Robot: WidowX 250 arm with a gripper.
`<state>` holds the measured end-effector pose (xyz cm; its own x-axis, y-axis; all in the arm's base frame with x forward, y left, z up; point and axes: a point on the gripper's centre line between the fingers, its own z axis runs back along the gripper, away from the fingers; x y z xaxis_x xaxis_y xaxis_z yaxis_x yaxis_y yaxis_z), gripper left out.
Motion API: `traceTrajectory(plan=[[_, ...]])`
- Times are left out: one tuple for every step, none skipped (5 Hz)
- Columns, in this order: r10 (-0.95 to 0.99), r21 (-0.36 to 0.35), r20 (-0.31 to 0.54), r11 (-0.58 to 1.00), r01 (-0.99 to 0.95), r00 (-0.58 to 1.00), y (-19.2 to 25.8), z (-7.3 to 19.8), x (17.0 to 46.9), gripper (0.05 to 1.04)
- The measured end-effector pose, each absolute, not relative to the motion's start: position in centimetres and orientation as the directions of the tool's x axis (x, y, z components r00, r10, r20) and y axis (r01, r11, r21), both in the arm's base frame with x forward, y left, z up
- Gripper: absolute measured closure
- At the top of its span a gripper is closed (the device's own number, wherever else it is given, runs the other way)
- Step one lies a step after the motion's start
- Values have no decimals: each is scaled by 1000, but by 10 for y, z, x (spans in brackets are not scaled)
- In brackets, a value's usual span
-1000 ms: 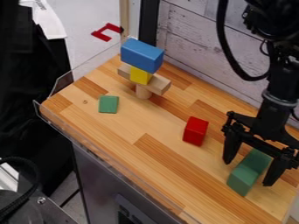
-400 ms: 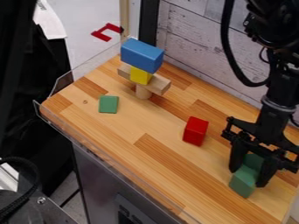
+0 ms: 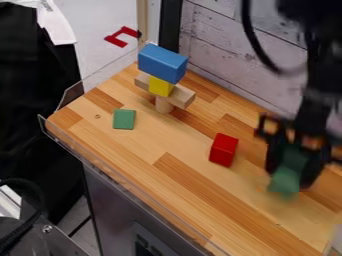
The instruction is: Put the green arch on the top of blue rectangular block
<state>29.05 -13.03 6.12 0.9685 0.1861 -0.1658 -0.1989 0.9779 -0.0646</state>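
Where the green arch (image 3: 287, 184) hangs: clamped in the pincer (image 3: 290, 177), off the wooden top (image 3: 174, 150).
Blue block (image 3: 162, 63): far left of the pincer, on a narrow stack (image 3: 161, 87); a low or tilted approach could topple it.
Red block (image 3: 224, 150): left of the pincer; a low swing might clip it.
Pincer: higher than in the earlier frame, green arch raised too.
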Motion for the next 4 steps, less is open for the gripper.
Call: traceTrajectory(plan=[[363, -97, -67, 925, -368, 929, -104, 110, 300, 535], [530, -154, -62, 832, -533, 845, -79, 146, 306, 535], [716, -128, -106, 678, -724, 690, -53, 158, 309, 535], [850, -119, -147, 492, -863, 505, -33, 159, 312, 535]])
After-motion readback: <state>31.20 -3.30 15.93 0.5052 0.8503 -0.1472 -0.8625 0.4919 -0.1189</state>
